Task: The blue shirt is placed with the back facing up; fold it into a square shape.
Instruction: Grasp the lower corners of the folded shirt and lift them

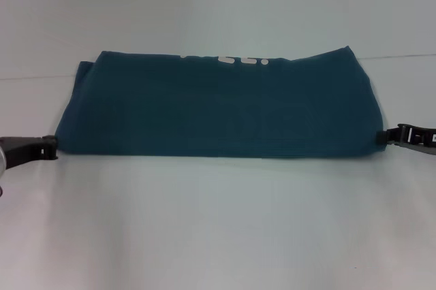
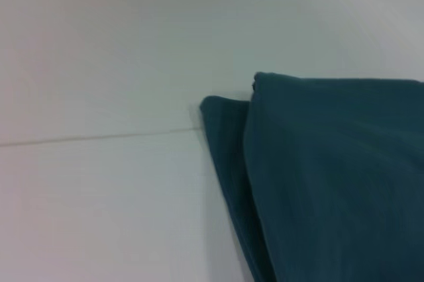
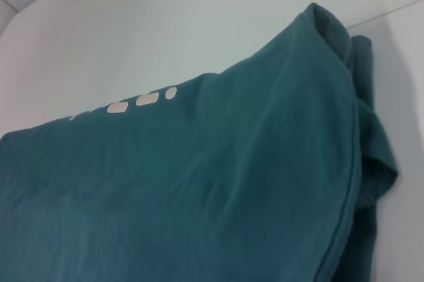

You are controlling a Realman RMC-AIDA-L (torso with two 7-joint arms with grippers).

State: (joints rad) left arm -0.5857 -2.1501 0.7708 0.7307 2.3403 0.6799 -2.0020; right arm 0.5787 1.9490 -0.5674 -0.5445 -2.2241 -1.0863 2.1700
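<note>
On the table — folded blue shirt, left gripper and right gripper flanking.

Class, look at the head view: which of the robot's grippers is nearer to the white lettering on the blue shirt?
Right. The right gripper sits at the blue shirt's near right corner; the left gripper at its near left corner. The white lettering lies right of centre, along the far edge.
</note>
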